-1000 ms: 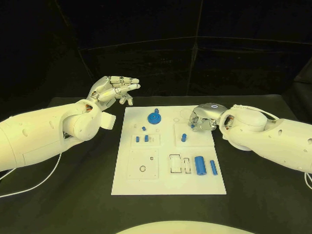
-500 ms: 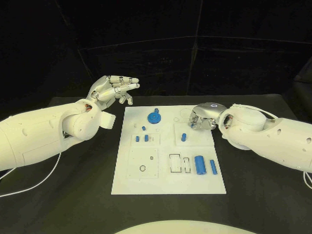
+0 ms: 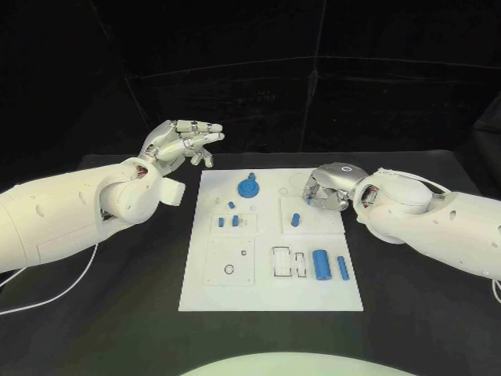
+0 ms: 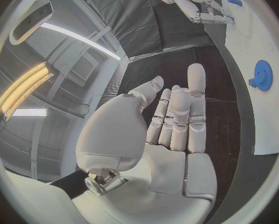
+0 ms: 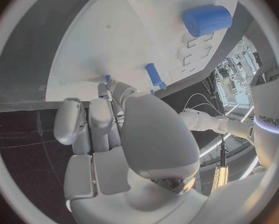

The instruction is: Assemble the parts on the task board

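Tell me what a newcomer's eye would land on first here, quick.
The white task board in the middle of the black table, dotted with small blue parts, the blue gear at its far end standing out. Then the left hand, raised, holding nothing, off the board's far left corner, and the right hand low over the board's far right corner.

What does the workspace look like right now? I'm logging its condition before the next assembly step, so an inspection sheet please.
Surface: black table, bearing the white task board.
Job's things: blue gear at the board's far end; small blue parts mid-board; blue cylinder and blue bar lying on the board near its right edge.
Clutter: nothing seen.
Hands: left hand raised off the board's far left corner, fingers apart, holding nothing; right hand low over the board's far right part, fingers curled; contents unclear.
Cables: white cables trail from both arms.
Surroundings: dark backdrop.
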Controlling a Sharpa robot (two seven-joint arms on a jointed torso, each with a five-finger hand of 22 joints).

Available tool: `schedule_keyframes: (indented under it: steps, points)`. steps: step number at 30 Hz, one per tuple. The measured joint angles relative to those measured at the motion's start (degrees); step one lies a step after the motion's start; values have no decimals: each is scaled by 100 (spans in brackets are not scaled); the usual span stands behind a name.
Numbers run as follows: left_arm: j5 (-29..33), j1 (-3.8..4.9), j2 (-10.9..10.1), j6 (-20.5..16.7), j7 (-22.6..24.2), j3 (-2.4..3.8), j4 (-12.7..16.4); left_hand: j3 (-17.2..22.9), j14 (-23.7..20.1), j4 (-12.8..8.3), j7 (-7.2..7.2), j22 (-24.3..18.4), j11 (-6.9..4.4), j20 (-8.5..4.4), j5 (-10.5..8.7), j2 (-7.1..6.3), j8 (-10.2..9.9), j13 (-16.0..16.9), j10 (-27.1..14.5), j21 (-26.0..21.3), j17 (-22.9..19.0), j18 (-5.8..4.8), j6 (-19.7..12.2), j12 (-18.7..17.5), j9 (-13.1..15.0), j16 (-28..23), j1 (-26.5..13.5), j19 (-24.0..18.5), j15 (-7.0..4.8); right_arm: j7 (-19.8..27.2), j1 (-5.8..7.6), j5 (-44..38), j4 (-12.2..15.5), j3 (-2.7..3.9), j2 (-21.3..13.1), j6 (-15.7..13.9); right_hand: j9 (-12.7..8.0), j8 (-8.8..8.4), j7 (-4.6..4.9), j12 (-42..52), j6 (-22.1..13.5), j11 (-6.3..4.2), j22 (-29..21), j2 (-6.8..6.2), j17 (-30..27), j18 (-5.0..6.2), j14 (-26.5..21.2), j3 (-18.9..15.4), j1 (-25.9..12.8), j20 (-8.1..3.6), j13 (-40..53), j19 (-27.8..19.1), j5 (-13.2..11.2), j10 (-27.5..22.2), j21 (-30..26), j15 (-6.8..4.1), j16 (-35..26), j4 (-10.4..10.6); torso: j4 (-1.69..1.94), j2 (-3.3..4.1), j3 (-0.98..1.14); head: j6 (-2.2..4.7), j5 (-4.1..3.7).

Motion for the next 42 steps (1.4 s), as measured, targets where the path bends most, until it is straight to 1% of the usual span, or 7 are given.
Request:
schedule_keyframes:
  steps: [2,8,12,21,28,34,42]
  points:
    - [0,0,1,6,-2,0,-7,0,0,0,0,0,0,0,0,0,0,0,0,0,0,0,0,0,0,0,0,0,0,5,0,11,51,0,-38,-100,0,0,0,-34,0,-84,7,-39,-9,0,0,124,-122,0,-2,0,-1,84,0,0,14,-29,-1,0,0,-2,0]
    - [1,0,4,23,-7,-1,-20,0,0,0,21,-7,0,0,0,0,0,0,0,0,-6,-1,-21,0,0,0,0,0,0,14,0,64,210,2,-172,-355,0,0,0,-41,0,-92,16,-106,-16,0,0,281,-207,0,-4,0,-23,92,0,0,43,-97,-4,-7,-4,4,2]
    - [2,0,4,31,-10,-1,-25,0,0,0,0,-7,0,0,0,0,0,0,0,0,-17,-1,-42,0,0,0,0,0,0,14,1,115,389,4,-292,-485,0,0,0,-44,0,-92,21,-98,-16,1,0,298,-216,0,-4,0,-25,91,0,0,43,-113,-4,-7,-4,8,-3]
    - [3,0,3,41,-14,-2,-34,-16,0,-16,0,-13,21,0,0,0,0,0,-21,0,-17,-1,-41,22,1,0,0,0,0,13,6,259,1136,11,-473,-725,-3,-1,0,-54,-1,-134,44,-145,-9,1,0,337,-306,0,-6,0,-36,133,40,0,65,-153,0,-3,-6,-5,40]
    - [4,0,36,44,-14,-2,-17,-16,0,-16,0,-13,21,0,0,0,0,1,-21,0,-16,-1,-41,22,1,0,0,0,0,16,6,334,1565,11,-245,-773,2,-1,0,-54,-1,-134,44,-151,-9,1,0,342,-311,0,-6,0,-36,134,40,1,65,-157,9,1,-10,-48,118]
    - [4,0,69,45,-12,-2,8,-16,0,-16,0,-12,21,0,0,0,0,1,-21,0,-16,-2,-41,22,1,0,0,0,0,38,-29,338,1621,10,95,-766,2,-3,-1,-55,-1,-144,43,-176,-3,1,0,359,-335,0,-10,0,-37,143,40,1,89,-140,13,4,-19,-90,198]
    - [4,2,104,44,-10,-2,30,-16,0,-16,20,-20,0,0,0,0,0,1,-42,-2,-26,-2,-61,22,1,0,0,0,0,60,-405,225,1360,2,528,-674,0,-6,-2,-55,-3,-145,43,-146,-4,1,0,359,-365,-1,-11,0,-38,144,40,1,89,-140,12,4,-25,-149,302]
